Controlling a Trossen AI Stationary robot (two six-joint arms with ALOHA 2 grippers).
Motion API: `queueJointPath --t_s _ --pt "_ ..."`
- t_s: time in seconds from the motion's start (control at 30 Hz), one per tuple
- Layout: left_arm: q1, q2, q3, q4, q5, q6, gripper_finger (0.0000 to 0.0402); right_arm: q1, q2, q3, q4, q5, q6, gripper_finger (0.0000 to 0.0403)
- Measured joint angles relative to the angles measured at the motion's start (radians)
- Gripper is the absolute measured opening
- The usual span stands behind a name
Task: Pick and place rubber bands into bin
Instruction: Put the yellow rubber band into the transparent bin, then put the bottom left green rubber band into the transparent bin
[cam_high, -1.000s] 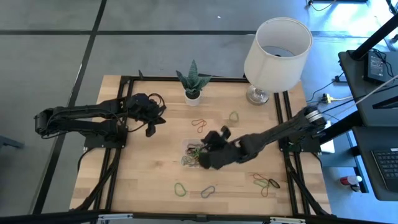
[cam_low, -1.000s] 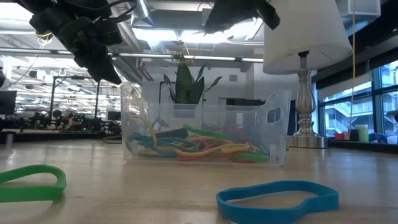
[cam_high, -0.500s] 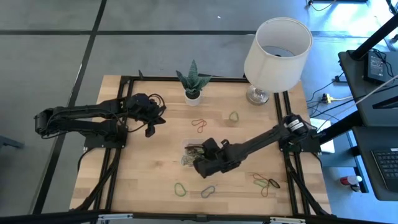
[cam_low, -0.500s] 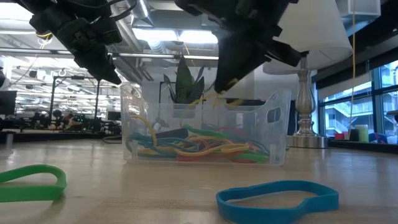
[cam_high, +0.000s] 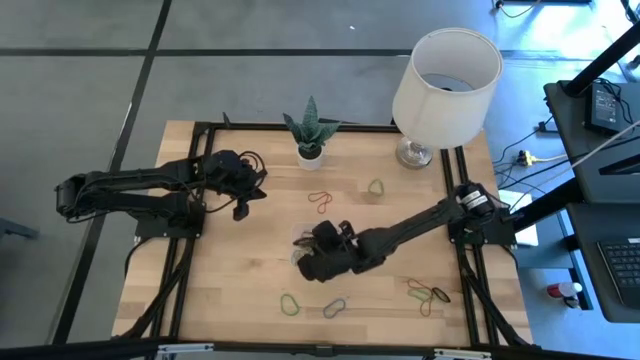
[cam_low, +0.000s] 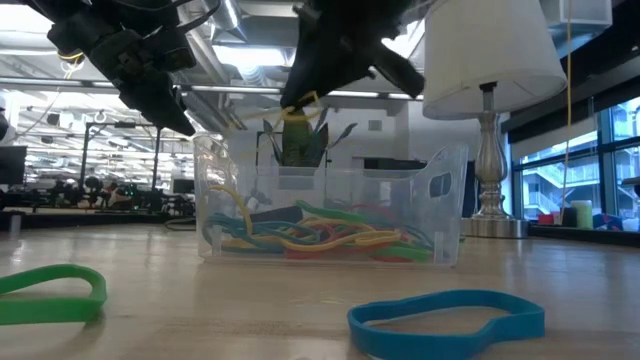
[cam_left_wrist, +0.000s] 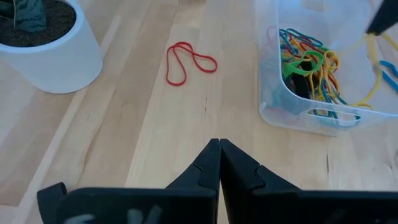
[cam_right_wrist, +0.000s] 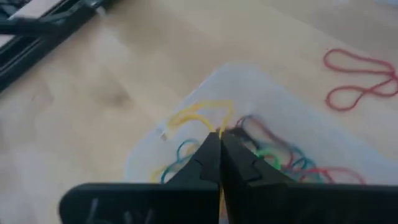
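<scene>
The bin (cam_high: 312, 246) is a clear plastic box in the middle of the table, holding several coloured rubber bands (cam_low: 310, 235). My right gripper (cam_low: 297, 95) hangs over the bin's left part, shut on a yellow rubber band (cam_right_wrist: 200, 116). My left gripper (cam_high: 243, 208) waits shut and empty above the table, left of the bin; its wrist view shows the shut fingertips (cam_left_wrist: 219, 147) over bare wood. More bands lie loose on the table: a red one (cam_high: 320, 200), a green one (cam_high: 376, 186), and a green (cam_high: 290, 303) and a blue one (cam_high: 334, 307) near the front edge. My right gripper pinches the yellow rubber band (cam_right_wrist: 217, 132) between its two fingertips, at one spot on the loop. The fingers slant down from the table's right side. The rest of the loop (cam_low: 303, 103) hangs slack from the tips, clear of the bin's rim.
A white plant pot (cam_high: 310, 152) and a lamp (cam_high: 445, 80) stand at the table's far edge. A cluster of bands (cam_high: 428, 293) lies at the front right. In the low view a green band (cam_low: 50, 290) and a blue band (cam_low: 445, 318) lie in front of the bin.
My right gripper has come down and gone toward the table's left, from beside the bin's right part to over its left part, rolling as it went. It stays shut, and the yellow band hangs from its tips.
</scene>
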Motion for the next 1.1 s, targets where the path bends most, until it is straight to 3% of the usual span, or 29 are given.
queueJointPath --t_s 0.43,0.77,1.1 --pt "0.0 0.0 0.0 0.0 0.0 -0.002 0.0002 -0.073 0.007 0.0 -0.002 -0.041 -0.052 0.0" --pt "0.0 0.0 0.0 -0.001 0.0 -0.002 0.0002 -0.078 0.105 -0.001 0.074 -0.086 -0.073 0.0002" --pt "0.0 0.0 0.0 -0.003 0.0 -0.003 0.0002 -0.081 0.11 -0.001 0.036 -0.085 -0.009 0.0075"
